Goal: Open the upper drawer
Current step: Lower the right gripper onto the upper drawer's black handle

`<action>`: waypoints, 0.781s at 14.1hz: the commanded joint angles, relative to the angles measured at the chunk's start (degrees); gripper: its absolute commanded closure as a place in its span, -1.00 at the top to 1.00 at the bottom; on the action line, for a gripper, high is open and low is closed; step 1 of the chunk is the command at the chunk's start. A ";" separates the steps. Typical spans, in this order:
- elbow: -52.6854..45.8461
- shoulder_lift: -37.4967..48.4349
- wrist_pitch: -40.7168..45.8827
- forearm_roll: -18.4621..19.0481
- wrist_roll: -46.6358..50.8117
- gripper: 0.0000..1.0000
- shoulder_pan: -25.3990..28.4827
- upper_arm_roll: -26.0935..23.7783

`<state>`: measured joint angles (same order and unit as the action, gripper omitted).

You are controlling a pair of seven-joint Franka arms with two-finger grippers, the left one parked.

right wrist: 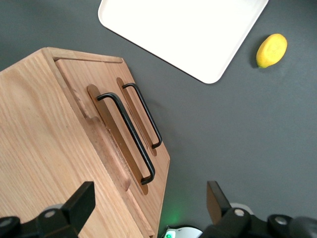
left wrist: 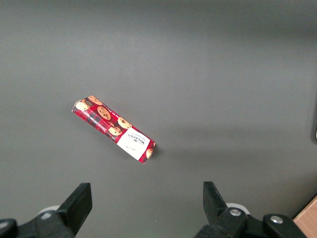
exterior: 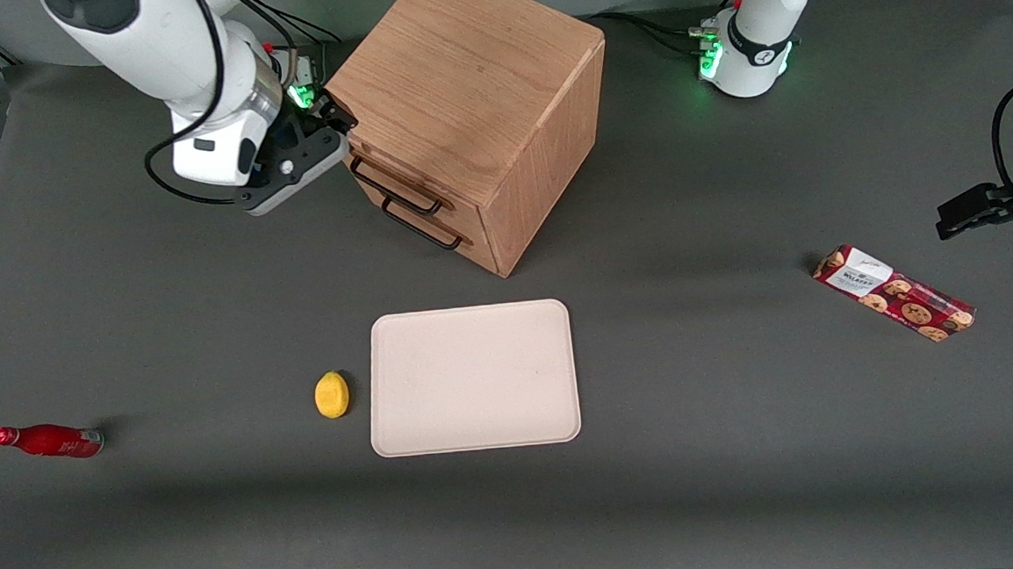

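Robotics lab test bench. Evidence: two white arm bases bolted onto dark grey matte tabletop, green status lights, loose cables along edges. Staged props scattered apart: oak cabinet, beige tray, lemon, red bottle, cookie box. Gripper by cabinet's top corner.

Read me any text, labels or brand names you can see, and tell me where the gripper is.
Cookie box: white label with a brand that looks like "WALKERS", though I cannot be sure; the smaller print is too small to read.
Red bottle: white marks, unreadable.
Cabinet, upper drawer, tray, lemon: no text.
Gripper: open, at the cabinet's top front corner, above the upper drawer's handle.
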<state>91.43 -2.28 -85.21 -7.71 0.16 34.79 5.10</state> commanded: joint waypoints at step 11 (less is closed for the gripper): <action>5.94 -4.93 -1.27 -8.46 -15.44 1.00 0.45 1.31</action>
<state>96.29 -6.71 -85.46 -14.58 -11.69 34.83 5.60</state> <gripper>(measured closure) 0.000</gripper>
